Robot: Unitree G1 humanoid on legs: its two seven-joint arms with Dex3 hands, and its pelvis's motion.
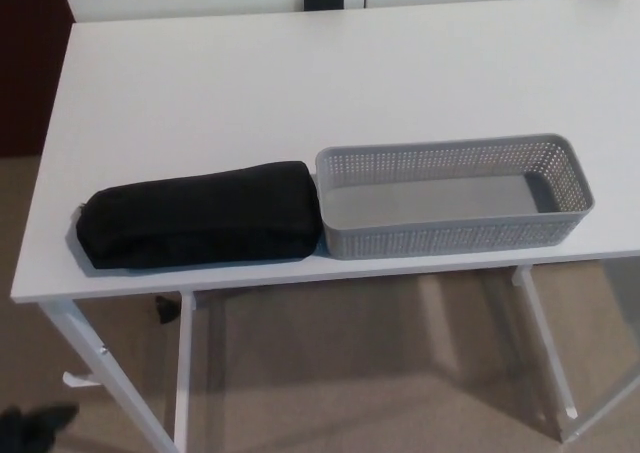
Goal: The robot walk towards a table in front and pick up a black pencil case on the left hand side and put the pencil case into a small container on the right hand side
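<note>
1. White counter (300, 83) fills most of the view. It is long and flat. Brown floor (350, 373) shows under it.
2. At the far left, behind the counter, there is a dark red-brown wall (30, 63).
3. In the bottom left corner, down by the floor, there is a small dark shape (35, 425). It may be the left robot hand, but too little of it shows. I cannot tell if it is open or closed.
4. White legs (100, 373) hold the counter up on the left side.
5. The black pencil case (200, 216) lies flat on the left part of the counter, near the front edge. It is long and soft. Nothing holds it.
6. Its right end seems to touch the left end of the grey container (450, 235).
7. The grey container sits on the right part of the counter, also near the front edge. It is long and low, with little holes in its walls. It has nothing inside.
8. The right robot hand does not show.
</note>
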